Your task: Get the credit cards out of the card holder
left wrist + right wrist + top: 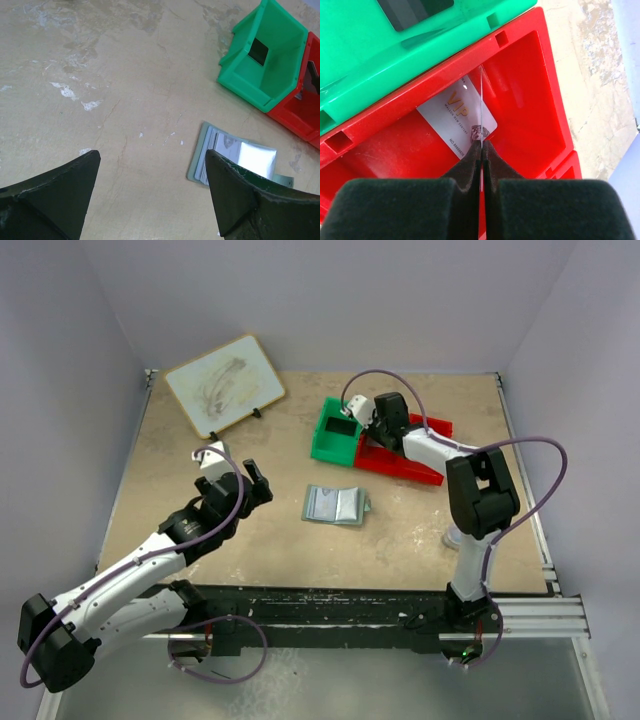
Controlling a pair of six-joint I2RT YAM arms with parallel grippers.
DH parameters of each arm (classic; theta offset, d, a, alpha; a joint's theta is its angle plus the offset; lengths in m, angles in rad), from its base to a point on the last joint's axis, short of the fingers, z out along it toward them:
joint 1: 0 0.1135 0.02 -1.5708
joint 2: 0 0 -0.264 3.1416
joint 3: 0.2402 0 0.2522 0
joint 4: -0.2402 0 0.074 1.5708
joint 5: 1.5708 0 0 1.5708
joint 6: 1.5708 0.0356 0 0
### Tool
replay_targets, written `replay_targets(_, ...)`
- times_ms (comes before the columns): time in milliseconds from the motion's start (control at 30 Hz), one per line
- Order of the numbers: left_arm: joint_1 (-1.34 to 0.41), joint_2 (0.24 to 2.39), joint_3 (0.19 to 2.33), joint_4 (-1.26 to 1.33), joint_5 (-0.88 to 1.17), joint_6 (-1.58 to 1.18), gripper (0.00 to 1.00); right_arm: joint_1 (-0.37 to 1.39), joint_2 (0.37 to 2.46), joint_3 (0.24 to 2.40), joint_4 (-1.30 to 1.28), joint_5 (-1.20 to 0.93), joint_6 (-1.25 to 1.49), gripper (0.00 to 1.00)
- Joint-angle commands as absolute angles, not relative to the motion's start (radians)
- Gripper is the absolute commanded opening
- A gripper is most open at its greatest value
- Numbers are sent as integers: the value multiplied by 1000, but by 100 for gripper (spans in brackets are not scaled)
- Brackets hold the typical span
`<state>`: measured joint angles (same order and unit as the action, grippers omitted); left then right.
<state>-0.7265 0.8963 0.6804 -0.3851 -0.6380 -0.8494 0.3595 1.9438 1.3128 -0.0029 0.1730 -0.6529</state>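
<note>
Fingers on the left [255,480] hang spread beside the card holder [337,504], open flat on the counter [400,540]. It looks light and floppy, best pinned by one panel's edge. Right fingers [476,155] pinch a thin card [481,100] over the red bin [530,100].

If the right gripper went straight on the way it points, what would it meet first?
Probably the VIP card lying in the red bin. The right gripper, shut on a thin card seen edge-on, points down at it. Depth is unclear.
</note>
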Motion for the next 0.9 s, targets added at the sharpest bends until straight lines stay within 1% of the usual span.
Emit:
replay_targets(0, -722, 879, 689, -376, -666, -837, 84, 360, 1943, 1353, 51, 185, -724, 0)
replay_targets(100, -722, 878, 690, -379, -667, -839, 84, 359, 1951, 1344, 77, 173, -755, 0)
replay_targets(233, -722, 873, 686, -385, -670, -839, 84, 359, 1944, 1299, 130, 76, -810, 0)
replay_targets(533, -722, 869, 696, -403, -683, -836, 84, 358, 2009, 1288, 143, 51, -848, 0)
replay_targets(633, -722, 867, 693, -404, -686, -839, 84, 357, 2008, 1277, 124, 19, -852, 7)
replay_targets(767, -722, 871, 698, -402, -676, -837, 84, 355, 2008, 1277, 80, 8, -851, 8)
replay_targets(867, -722, 873, 704, -406, -675, -837, 84, 345, 1994, 1279, 43, -11, -843, 16)
